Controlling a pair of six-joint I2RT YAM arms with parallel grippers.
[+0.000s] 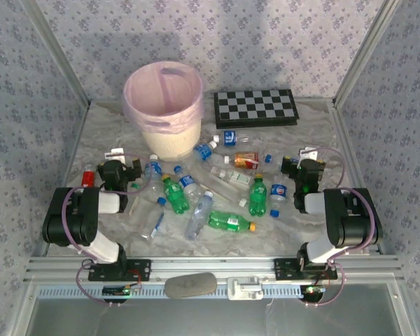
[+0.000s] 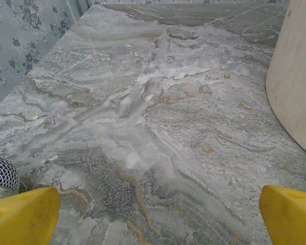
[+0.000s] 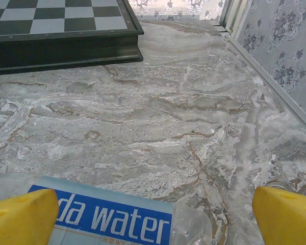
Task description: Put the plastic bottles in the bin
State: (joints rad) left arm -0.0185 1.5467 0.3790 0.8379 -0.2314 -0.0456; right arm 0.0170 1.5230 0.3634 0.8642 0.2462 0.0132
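Left gripper (image 2: 153, 217) is hanging released, yellow fingers (image 2: 21, 217) spread wide over the bare marble table (image 2: 143, 102). Bin (image 1: 171, 142) is standing just to its right, at the far left-centre. Plastic bottles (image 1: 231, 221) are lying scattered on the table between both arms, in front of the bin. Chessboard (image 1: 255, 106) is lying right of the bin. Right gripper (image 3: 155, 214) is also hanging released, with a blue-labelled bottle (image 3: 112, 219) lying low between its fingers, ungripped.

The table (image 2: 143, 102) looks like veined grey marble, matt. The bin (image 1: 175, 140), upper left, is matt cream with a thin pink plastic bag (image 1: 161, 85). The bottles (image 1: 231, 222) are glossy plastic.
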